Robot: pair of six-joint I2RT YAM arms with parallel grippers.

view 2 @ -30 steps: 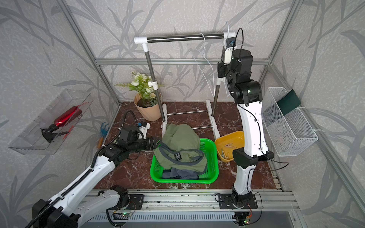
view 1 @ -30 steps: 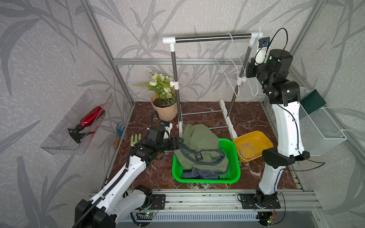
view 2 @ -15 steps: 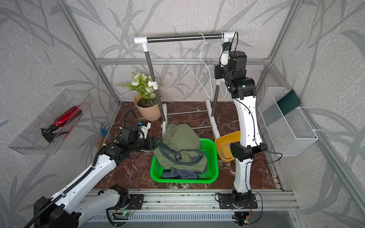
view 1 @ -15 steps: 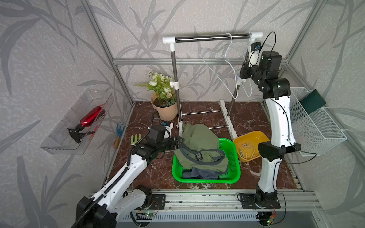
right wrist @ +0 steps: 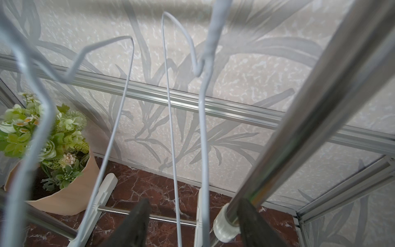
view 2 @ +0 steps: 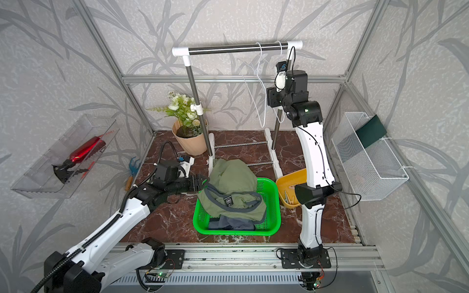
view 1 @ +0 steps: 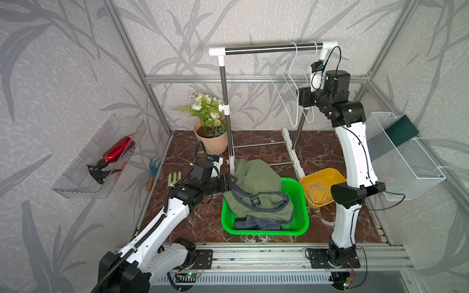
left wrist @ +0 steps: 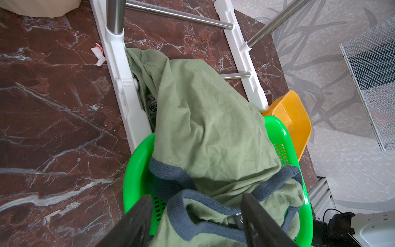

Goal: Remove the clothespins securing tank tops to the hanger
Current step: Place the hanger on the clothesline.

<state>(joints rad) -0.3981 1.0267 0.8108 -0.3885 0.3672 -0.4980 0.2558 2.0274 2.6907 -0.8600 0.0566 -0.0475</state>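
Shirts first: both tank tops lie heaped in the green basket [view 1: 303, 218], the olive tank top [view 1: 256, 182] over the navy tank top [view 1: 256, 222], and the olive one's far edge spills over the rim onto the rack's white foot [left wrist: 124, 85].

Left claw [left wrist: 195, 198] hovers at the basket's far-left corner, fingers spread to either side of the olive collar and gripping nothing. Risk: if it shuts here it may pinch the trim and drag the shirt out onto the floor.

Just right of the basket is the yellow tub [view 1: 330, 175], where the clothespins [view 1: 318, 194] lie loose.

Right claw [right wrist: 193, 205] is up among the hangers [view 1: 291, 83], fingers spread, with thin wires running between them and the steel post [right wrist: 299, 119] close by one finger. Risk: a sideways pull may hook a wire and tip a hanger off the rail [view 1: 266, 49], or knock the post.

Views: only the top views show the pins in the tub — the left wrist view catches just a bare corner of it. The right wrist view shows the wires bare, with no pin in its field. The left wrist view alone picks up a paper scrap [left wrist: 98, 53] by the rack foot.
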